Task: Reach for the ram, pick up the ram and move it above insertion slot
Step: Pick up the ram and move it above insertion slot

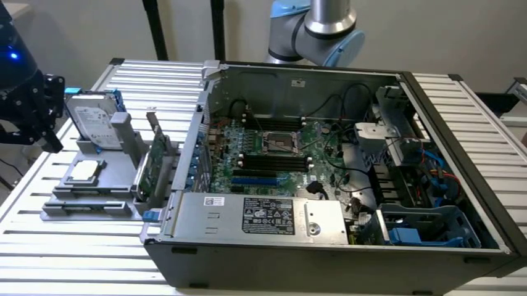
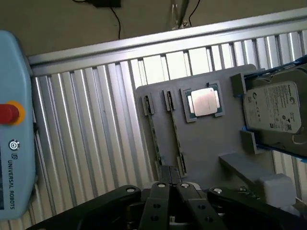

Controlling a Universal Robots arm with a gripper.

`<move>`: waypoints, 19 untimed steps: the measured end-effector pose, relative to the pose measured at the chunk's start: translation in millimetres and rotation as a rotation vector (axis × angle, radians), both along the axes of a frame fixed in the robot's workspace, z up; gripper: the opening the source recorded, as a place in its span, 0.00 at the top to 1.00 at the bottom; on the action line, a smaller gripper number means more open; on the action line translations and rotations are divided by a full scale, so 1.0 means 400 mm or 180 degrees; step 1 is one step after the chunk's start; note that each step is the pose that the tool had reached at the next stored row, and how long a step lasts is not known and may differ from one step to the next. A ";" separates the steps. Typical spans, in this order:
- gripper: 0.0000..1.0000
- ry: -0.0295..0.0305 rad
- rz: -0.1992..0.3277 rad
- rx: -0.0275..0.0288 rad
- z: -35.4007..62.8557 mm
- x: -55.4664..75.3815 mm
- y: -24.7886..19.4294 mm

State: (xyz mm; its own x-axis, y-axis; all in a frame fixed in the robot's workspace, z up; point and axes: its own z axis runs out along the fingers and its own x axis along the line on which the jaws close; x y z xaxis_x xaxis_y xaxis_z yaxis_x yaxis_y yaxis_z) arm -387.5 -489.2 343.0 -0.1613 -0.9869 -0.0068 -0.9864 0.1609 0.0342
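The ram [image 2: 174, 130] stands on edge in a slot of the grey holder [image 2: 211, 143], showing as a thin dark strip; a second strip like it [image 2: 152, 136] runs beside it. In the exterior view these slots [image 1: 86, 205] are at the holder's near end. My gripper [image 2: 169, 188] is shut with nothing between its fingers, and its tips hover well above the ram, apart from it. From the exterior view, the black gripper [image 1: 49, 142] hangs at the far left, above and beside the holder [image 1: 107, 179].
On the holder lie a CPU [image 2: 204, 103] and an upright hard drive [image 2: 273, 108]. A wider green card [image 1: 155, 165] stands between the holder and the open computer case [image 1: 329, 246], whose motherboard [image 1: 276, 157] has dark memory slots. A teach pendant [image 2: 14, 124] lies on the slatted table.
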 end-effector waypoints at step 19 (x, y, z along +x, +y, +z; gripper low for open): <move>0.89 -0.0027 0.1006 0.0005 -0.007 -0.001 0.000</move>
State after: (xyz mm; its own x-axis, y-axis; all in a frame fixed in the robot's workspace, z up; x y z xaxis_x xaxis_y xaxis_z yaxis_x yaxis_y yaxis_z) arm -387.8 -489.2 340.1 0.1537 -0.9881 -0.0085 -0.9878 -0.1539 0.0259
